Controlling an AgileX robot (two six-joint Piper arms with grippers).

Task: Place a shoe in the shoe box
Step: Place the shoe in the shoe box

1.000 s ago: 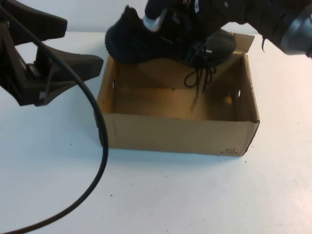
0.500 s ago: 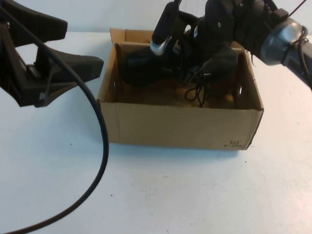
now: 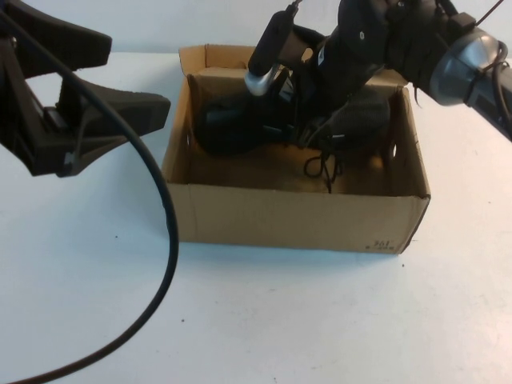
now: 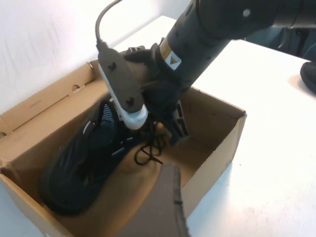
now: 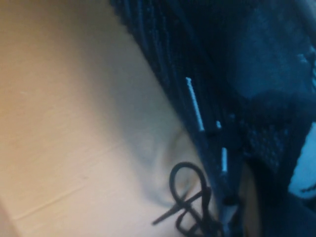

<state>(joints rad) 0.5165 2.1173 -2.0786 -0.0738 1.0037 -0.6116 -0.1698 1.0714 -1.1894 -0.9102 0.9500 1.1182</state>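
Note:
The shoe box (image 3: 296, 216) stands open on the middle of the white table, its lid flap (image 3: 210, 58) folded back on the far side. The black shoe (image 3: 228, 128) lies inside it along the far wall, laces (image 3: 324, 168) hanging onto the box floor. My right gripper (image 3: 308, 108) reaches down into the box and is shut on the shoe's middle. In the left wrist view the shoe (image 4: 84, 158) sits low in the box (image 4: 212, 158) under the right gripper (image 4: 170, 123). The right wrist view shows the shoe's striped side (image 5: 195, 106). My left gripper (image 3: 138, 70) is open and empty left of the box.
A black cable (image 3: 164, 240) loops from the left arm across the table's front left. White table (image 3: 320, 320) lies in front of and beside the box. A dark object (image 4: 308, 76) shows at the far edge of the left wrist view.
My right gripper has lowered the shoe from above the box's far rim down into the box. The box has shifted slightly. The left arm has not moved.

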